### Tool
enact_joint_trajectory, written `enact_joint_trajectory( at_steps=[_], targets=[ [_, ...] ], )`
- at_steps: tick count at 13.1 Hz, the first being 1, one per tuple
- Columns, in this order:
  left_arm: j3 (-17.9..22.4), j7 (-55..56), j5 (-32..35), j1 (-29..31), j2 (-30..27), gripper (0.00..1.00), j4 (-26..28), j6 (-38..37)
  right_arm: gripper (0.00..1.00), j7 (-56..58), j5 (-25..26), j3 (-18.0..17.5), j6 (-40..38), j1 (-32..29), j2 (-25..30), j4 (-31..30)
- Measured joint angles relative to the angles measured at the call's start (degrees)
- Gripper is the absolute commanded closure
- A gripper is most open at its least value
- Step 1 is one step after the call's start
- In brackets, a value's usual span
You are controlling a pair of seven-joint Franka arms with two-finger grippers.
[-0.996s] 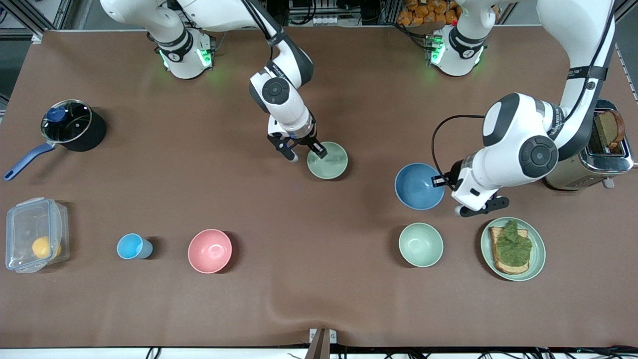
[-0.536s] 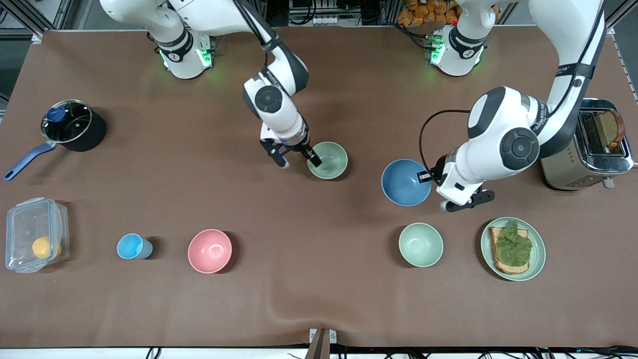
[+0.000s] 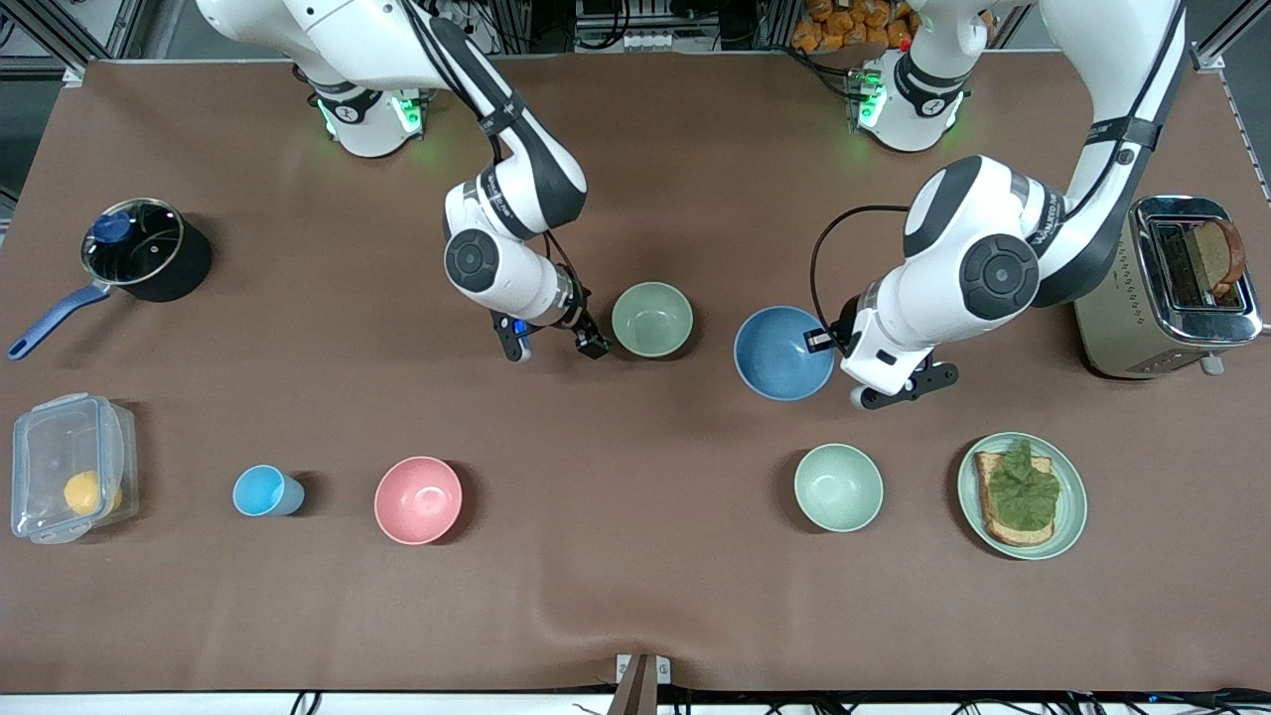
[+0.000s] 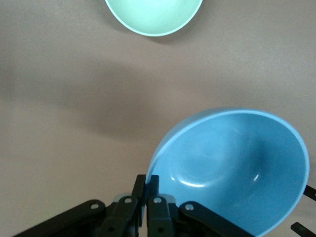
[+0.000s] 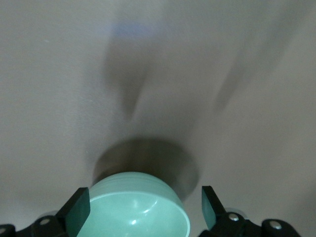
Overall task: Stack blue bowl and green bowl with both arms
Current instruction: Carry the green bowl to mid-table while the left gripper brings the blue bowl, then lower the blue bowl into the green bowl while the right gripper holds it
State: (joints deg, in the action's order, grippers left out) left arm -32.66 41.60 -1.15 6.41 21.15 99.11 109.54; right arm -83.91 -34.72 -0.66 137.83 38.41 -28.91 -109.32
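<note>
Blue bowl [image 4: 237, 168] pinched at rim by left fingers [image 4: 147, 190]; right fingers [image 3: 593, 346] wide beside green bowl [image 3: 651, 319].

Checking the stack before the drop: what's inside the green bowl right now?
Nothing: the green bowl sits empty on the table. The blue bowl is beside it, pinched in the left gripper.

Landmark = green bowl [image 3: 651, 319], mid table [image 3: 635, 616]. Right claw [image 3: 552, 347] just beside it, toward right arm's end, fingers spread. Blue bowl [image 3: 783, 352] near it toward left arm's end, pinched at rim by left claw [image 3: 824, 341]. Mint bowl [image 3: 838, 487] and plate [image 3: 1067, 516] w/ toast nearer cam, toward left arm's end. Pink bowl [image 3: 418, 500], cup [image 3: 264, 491], box [image 3: 70, 467] nearer cam, toward right arm's end. Pot [image 3: 149, 248] at that end; toaster [image 3: 1167, 298] at left arm's end.
</note>
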Motion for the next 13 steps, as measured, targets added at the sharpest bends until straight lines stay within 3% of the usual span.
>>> enact_joint_trajectory(
  at_steps=[3,7,13],
  targets=[
    [0.00,0.00,0.00,-0.12,1.21,1.00,0.76,0.01,0.00,0.00,-5.56,-0.11,5.69,0.07,-3.69,-0.18],
    [-0.03,1.63,0.00,-1.67,2.42,1.00,1.86,0.34,0.00,0.01,-11.37,-0.08,7.17,0.03,-5.31,-0.05],
    [-0.14,7.02,0.00,-5.21,2.41,1.00,3.86,1.80,0.00,0.01,-13.31,-0.23,7.45,0.14,-5.40,0.03]
  ],
)
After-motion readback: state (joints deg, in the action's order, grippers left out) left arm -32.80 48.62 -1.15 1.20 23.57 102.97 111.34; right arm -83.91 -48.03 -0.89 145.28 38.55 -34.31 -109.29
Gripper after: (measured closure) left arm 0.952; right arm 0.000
